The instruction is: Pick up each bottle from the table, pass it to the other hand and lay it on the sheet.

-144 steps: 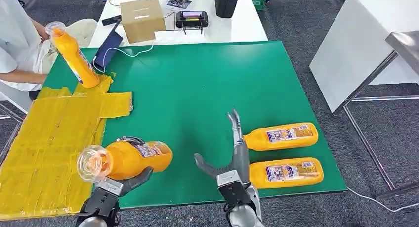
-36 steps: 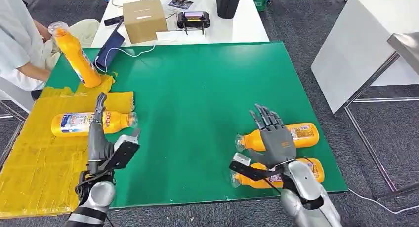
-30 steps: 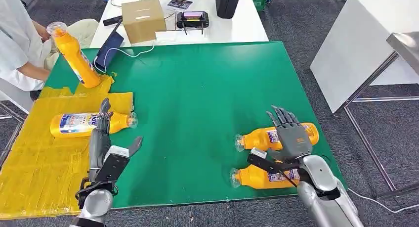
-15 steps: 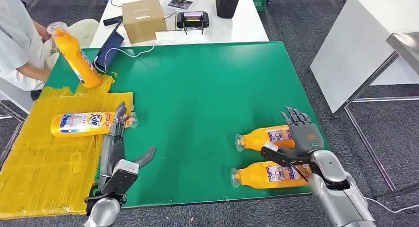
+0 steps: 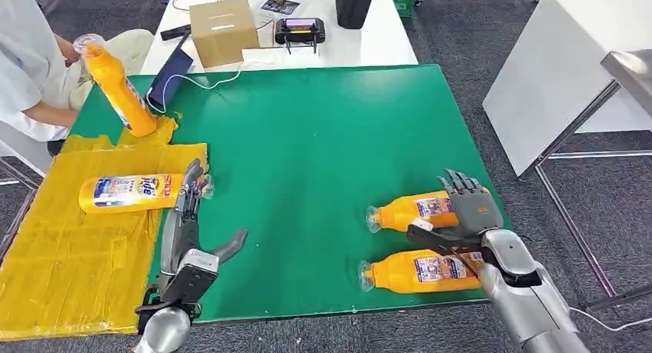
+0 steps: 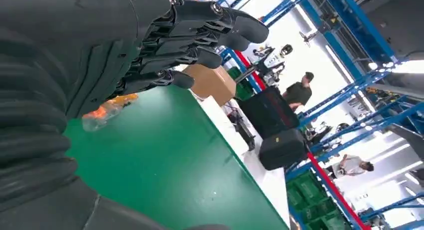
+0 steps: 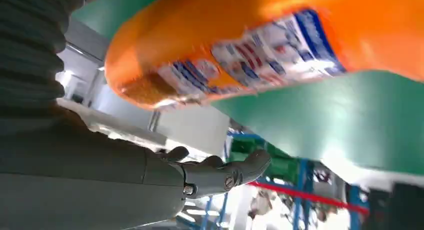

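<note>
Head view: the right hand [image 5: 470, 211], fingers spread and empty, hovers over the far bottle [image 5: 411, 211] at five o'clock on the green surface [image 5: 323, 138]. It should settle around the body; the near bottle [image 5: 419, 271] and surface edge crowd it.

Left wrist view: the left hand [image 6: 150, 34] is wide, empty, with open green beyond.

Right wrist view: the bottle's label looms close.

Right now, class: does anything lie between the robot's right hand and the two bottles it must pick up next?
Nothing visible does. The right hand is already over the farther bottle, and the nearer bottle lies beside it on bare green table.
</note>
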`<state>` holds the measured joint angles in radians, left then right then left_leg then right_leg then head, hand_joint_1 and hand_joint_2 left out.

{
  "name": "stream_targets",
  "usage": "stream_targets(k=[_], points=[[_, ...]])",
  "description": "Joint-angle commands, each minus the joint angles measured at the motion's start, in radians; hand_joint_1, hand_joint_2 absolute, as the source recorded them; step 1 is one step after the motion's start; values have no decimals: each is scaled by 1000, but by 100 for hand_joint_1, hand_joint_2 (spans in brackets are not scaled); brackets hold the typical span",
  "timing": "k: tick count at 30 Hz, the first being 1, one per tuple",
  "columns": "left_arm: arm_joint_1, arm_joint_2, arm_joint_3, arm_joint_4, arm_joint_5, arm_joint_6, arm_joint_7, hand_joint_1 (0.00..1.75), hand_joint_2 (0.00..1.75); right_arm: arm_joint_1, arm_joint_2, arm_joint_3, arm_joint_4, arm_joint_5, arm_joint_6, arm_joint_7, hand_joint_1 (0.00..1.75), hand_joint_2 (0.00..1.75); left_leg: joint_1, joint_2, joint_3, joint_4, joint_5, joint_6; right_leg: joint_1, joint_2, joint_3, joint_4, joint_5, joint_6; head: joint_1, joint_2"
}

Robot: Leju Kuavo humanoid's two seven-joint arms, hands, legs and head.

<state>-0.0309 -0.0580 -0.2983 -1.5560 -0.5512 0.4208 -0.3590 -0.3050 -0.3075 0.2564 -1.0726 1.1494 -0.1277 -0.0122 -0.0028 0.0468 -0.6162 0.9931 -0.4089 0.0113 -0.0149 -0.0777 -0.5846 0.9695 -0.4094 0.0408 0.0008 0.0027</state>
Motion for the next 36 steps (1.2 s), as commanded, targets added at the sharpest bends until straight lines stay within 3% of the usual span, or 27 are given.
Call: stream_targets(k=[1,4,5,6,7,8,9,10,13,23,26,27,28,30,33,34,36], points=[[-94,2,-42,139,38,0,-16,0,175,-196,29,126,440,7,104,17,0,175,2,-1,6,-1,-1,-1,1,9,6,-2,0,-2,0,0],[-109,3,-53,163,52,8,-27,0,175,-208,30,147,507,-1,124,5,2,175,2,-3,7,-2,-1,-1,1,7,8,-3,0,-2,0,0],[-110,3,-54,164,53,8,-28,0,175,-205,33,150,513,-2,125,4,17,175,2,-2,7,-1,-1,-1,1,6,7,-3,0,-1,0,0],[-110,3,-54,164,53,8,-28,0,175,-203,35,151,514,-2,126,4,17,175,2,-1,7,-2,0,-1,1,6,7,-3,0,-1,0,0],[-111,3,-55,166,54,8,-28,0,175,-204,36,153,515,-2,127,4,58,175,3,-3,10,-2,0,-1,1,7,10,-4,0,-2,0,0],[-113,6,-58,168,59,12,-27,0,175,-209,42,164,528,-5,114,0,120,175,2,-1,10,-1,-1,-1,1,6,10,-3,0,-1,0,0],[-114,6,-58,168,59,12,-26,0,175,-209,44,165,528,-5,114,1,120,175,2,-1,12,-1,-1,-1,1,6,11,-3,0,-1,0,0],[-114,6,-59,168,60,13,-26,0,175,-209,46,168,528,-5,112,2,147,175,3,-3,13,-1,-1,-1,1,7,12,-3,0,-2,1,0],[-108,7,-60,155,60,15,-26,0,175,-205,51,169,508,-10,81,10,169,175,3,-5,12,-1,0,-1,1,7,11,-3,1,-2,0,0],[-85,7,-56,115,44,14,-7,0,175,-190,62,155,411,-10,5,32,175,175,3,-3,14,-1,0,1,0,9,14,-3,1,-1,0,0],[-48,8,-49,50,-3,-5,27,0,175,-121,110,75,194,-25,-125,55,175,175,2,1,13,-1,0,1,0,8,12,-2,1,0,0,0],[-32,9,-45,24,-27,-17,43,0,175,-66,151,15,45,-45,-216,53,175,175,3,0,14,0,-1,1,0,10,12,-2,1,-1,0,0],[-23,8,-46,10,-42,-22,51,0,175,-30,168,0,-55,-38,-215,69,175,175,2,2,12,0,-1,1,0,10,11,-1,1,0,0,0],[-13,2,-54,0,-54,-43,60,0,175,57,231,-44,-270,-75,-320,31,175,175,2,3,10,1,-1,1,0,11,9,0,0,-1,1,0],[-14,-4,-63,12,-56,-45,60,0,175,95,250,-42,-354,-85,-336,27,175,175,2,3,8,0,-3,-1,1,14,6,2,-1,-2,0,0],[-14,-4,-63,12,-56,-45,60,0,175,95,250,-42,-354,-85,-336,27,175,175,2,1,6,0,-1,0,1,9,4,1,-1,-1,0,0],[-23,-2,-79,31,-61,-46,59,0,175,126,293,-66,-405,-146,-458,-58,175,175,2,-3,6,0,-1,1,1,6,6,1,-2,-1,0,0]])
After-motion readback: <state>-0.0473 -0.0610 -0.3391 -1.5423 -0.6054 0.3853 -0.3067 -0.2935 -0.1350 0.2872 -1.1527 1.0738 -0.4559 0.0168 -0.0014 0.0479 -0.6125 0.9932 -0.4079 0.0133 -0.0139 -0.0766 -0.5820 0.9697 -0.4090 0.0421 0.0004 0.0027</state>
